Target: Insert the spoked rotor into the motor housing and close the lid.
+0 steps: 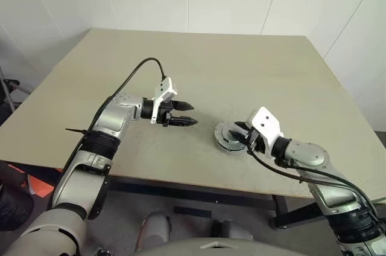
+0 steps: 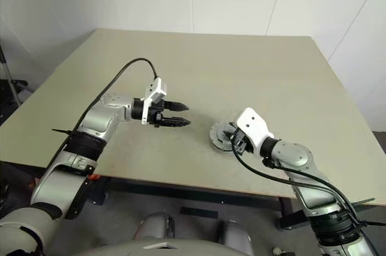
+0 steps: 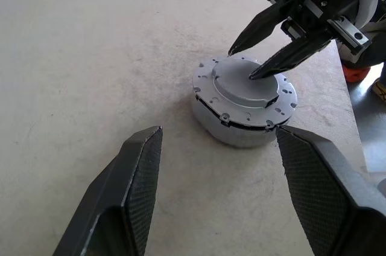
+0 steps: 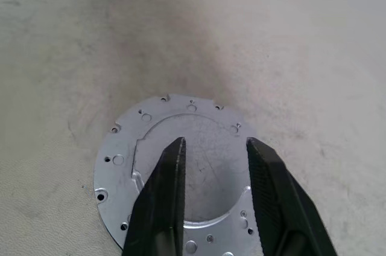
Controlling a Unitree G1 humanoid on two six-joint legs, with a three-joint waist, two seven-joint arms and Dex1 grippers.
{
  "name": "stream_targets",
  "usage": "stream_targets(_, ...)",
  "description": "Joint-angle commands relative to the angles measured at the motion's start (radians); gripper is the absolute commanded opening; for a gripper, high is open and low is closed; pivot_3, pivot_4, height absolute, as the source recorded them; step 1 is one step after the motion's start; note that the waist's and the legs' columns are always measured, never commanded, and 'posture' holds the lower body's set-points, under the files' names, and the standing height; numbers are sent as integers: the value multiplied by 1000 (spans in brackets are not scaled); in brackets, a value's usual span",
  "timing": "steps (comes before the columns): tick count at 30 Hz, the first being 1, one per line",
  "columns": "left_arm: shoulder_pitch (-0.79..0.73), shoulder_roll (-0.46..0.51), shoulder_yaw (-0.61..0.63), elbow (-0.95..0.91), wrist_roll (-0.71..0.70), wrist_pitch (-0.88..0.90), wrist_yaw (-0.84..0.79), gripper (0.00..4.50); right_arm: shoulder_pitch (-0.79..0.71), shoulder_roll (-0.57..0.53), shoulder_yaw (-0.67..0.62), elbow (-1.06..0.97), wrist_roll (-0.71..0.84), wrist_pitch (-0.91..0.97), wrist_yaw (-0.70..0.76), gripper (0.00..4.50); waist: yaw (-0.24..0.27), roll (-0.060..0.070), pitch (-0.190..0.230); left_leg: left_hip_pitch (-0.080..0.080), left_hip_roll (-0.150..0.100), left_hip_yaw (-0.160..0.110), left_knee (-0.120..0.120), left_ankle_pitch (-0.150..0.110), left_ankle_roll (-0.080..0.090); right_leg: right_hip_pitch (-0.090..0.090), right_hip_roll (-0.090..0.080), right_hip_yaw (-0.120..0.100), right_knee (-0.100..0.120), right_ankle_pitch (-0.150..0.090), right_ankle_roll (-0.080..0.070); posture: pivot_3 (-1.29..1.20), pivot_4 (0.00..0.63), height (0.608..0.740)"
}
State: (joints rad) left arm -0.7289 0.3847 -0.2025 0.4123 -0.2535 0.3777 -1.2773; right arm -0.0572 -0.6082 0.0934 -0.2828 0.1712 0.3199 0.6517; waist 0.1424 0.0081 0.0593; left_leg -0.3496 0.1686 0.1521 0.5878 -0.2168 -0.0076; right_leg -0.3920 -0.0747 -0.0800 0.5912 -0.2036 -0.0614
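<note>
Lid (image 3: 247,84) sits on top of the motor housing (image 3: 241,129), one stack on the tabletop (image 1: 241,69), toward my right side. The lid's flat grey face with its raised round centre and small rim holes is up. I judge the closing step nearly done, since the lid is on but doesn't look seated flush all round as far as I can tell.

My right gripper (image 3: 241,63) hovers just over the lid's top, fingers parted a narrow way and holding nothing; in the right wrist view the two fingers (image 4: 163,195) straddle the lid's raised centre. My guess is it stands there because it has let go of the lid, or is checking its seat.

My left gripper (image 1: 188,114) hangs above the tabletop, well apart from the stack, pointing toward it, fingers spread wide and empty. Probably parked there to keep clear while watching the stack.

Spoked rotor: I can't see it, presumably inside under the lid, can't confirm.

Counts: one lid, one housing, two grippers, one tabletop.
</note>
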Motion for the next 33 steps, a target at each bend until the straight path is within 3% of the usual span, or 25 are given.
stream_targets(1,-15,11,19,-29,-12,-2,-1,3194,-35,9,-60,-15,44,1,6,2930,-4,0,0,0,0,0,0,0,0,1,0,0,0,0,0,0,0,740)
stream_targets(6,-11,15,16,-41,-12,6,0,3194,-40,-13,-31,-12,55,82,54,4478,-14,0,0,1,0,0,0,0,0,4,0,0,0,-3,5,0,0,740)
stream_targets(9,-12,15,15,-38,-11,5,-2,3194,-38,-3,-20,-24,74,126,82,4478,-16,0,0,1,0,0,0,0,0,4,0,0,0,0,0,0,0,740)
stream_targets(33,2,26,16,-67,-13,16,1,3194,-85,64,6,154,67,139,117,4478,-17,0,0,2,0,0,0,0,0,5,0,0,0,1,-1,0,0,740)
